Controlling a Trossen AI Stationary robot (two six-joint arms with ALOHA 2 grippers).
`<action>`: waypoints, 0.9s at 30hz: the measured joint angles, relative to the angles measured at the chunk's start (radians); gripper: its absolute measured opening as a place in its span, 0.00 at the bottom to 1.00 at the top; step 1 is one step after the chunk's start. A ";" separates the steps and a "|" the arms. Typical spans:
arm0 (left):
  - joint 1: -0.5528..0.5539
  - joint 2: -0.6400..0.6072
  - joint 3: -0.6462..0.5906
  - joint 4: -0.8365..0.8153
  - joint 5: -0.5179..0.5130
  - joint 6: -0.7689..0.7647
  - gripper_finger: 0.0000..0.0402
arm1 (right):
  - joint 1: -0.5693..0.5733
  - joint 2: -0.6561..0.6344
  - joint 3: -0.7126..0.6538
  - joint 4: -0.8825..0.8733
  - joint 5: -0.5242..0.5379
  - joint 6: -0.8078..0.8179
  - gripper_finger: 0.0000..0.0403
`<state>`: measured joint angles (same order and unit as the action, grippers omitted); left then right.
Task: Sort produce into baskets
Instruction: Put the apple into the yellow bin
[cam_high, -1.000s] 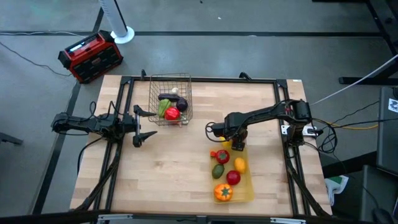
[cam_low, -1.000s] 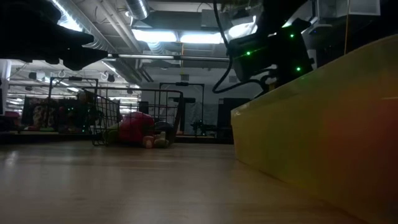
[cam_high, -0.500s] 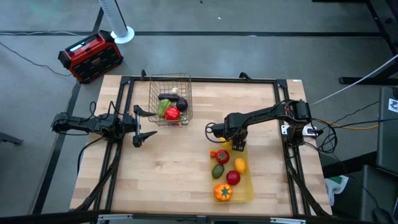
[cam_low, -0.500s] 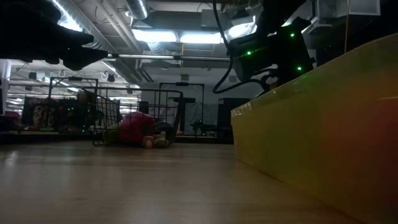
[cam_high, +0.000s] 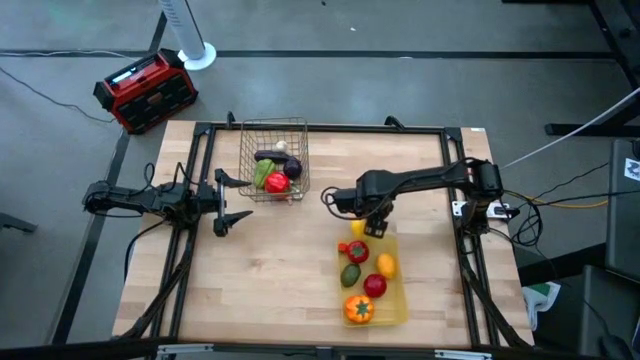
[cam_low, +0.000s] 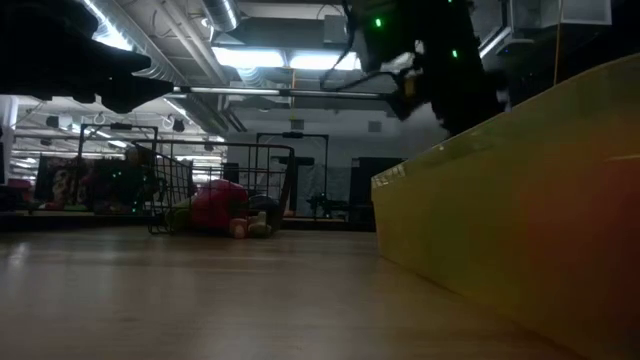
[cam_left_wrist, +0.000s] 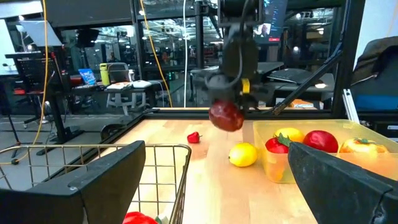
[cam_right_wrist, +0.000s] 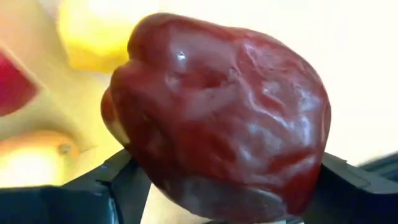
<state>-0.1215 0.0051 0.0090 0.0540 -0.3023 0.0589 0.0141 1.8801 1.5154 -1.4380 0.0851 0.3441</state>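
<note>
From where I stand, the right gripper (cam_left_wrist: 231, 102) has just come up off the table with a glossy dark red toy fruit, lumpy like a small pepper (cam_right_wrist: 217, 115), pinched between its jaws; a second ago it was lower, down at the twelve o'clock end of the shallow translucent yellow plastic tray (cam_high: 400, 290). Now the fruit hangs in the air above the pale wooden table (cam_high: 280, 280), just off that end of the tray. So the pick looks done, and I'd judge the carry comes next.

The boxy dark wire-mesh basket (cam_high: 274, 160) sits toward ten o'clock from it, already holding a few pieces. A yellow lemon-shaped toy (cam_left_wrist: 242, 154) and a tiny red piece (cam_left_wrist: 194, 137) lie loose on the wood beside the tray.

The left gripper (cam_high: 232, 198) waits at nine o'clock, jaws spread wide, holding nothing.
</note>
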 joint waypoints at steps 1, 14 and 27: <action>0.000 0.000 0.000 0.000 0.000 0.000 0.98 | 0.006 0.000 0.020 -0.020 -0.002 0.020 0.77; 0.000 0.000 0.000 0.000 0.000 0.000 0.98 | 0.236 0.001 0.108 0.048 -0.053 0.148 0.78; 0.000 0.000 0.000 0.000 0.000 0.000 0.98 | 0.483 0.004 0.073 0.290 -0.069 0.209 0.78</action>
<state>-0.1217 0.0051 0.0090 0.0540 -0.3023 0.0591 0.4968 1.8839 1.5887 -1.1483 0.0158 0.5530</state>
